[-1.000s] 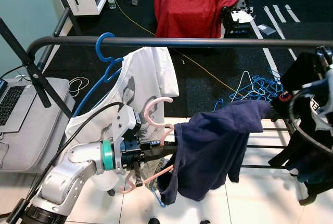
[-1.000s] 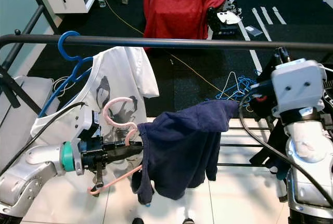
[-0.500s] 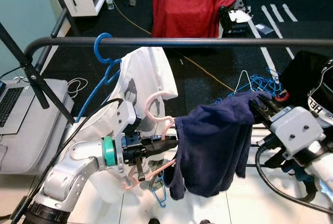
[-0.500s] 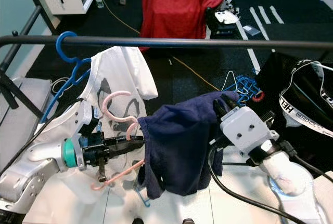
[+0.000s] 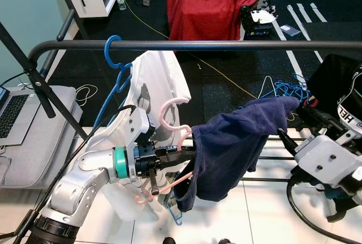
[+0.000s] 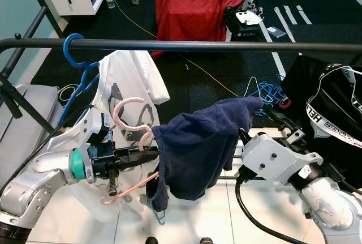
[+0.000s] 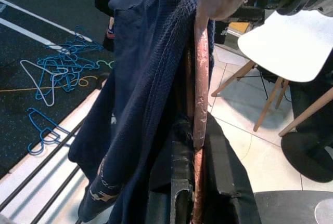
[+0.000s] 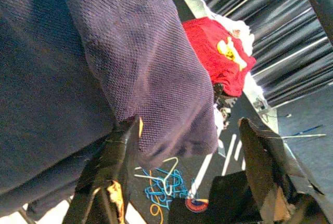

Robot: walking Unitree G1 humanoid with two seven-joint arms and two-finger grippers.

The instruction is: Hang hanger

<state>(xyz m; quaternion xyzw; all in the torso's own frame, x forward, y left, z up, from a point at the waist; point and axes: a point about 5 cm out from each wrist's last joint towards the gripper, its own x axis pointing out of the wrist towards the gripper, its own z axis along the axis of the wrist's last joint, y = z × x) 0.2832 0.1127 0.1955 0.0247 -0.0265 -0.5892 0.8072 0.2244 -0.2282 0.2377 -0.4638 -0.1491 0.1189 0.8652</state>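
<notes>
A pink hanger (image 5: 172,120) carries a navy shirt (image 5: 226,148) below the black rail (image 5: 226,45), its hook free of the rail. My left gripper (image 5: 181,154) is shut on the hanger's neck, and in the left wrist view the pink hanger (image 7: 200,78) runs between the fingers (image 7: 179,167). My right gripper (image 6: 257,128) stands open at the shirt's raised right sleeve. In the right wrist view the navy shirt (image 8: 114,63) lies against one of the fingers (image 8: 117,161).
A white T-shirt (image 5: 155,80) on a blue hanger (image 5: 116,57) hangs on the rail's left part. A black garment (image 5: 345,97) hangs at the right. Blue hangers (image 5: 283,91) lie on the dark floor behind, near a red garment (image 5: 212,0). A laptop (image 5: 14,111) sits at the left.
My right arm came in from the far right to the shirt's sleeve and now sits lower, with the sleeve lifted toward the right. My left gripper kept its hold on the hanger.
</notes>
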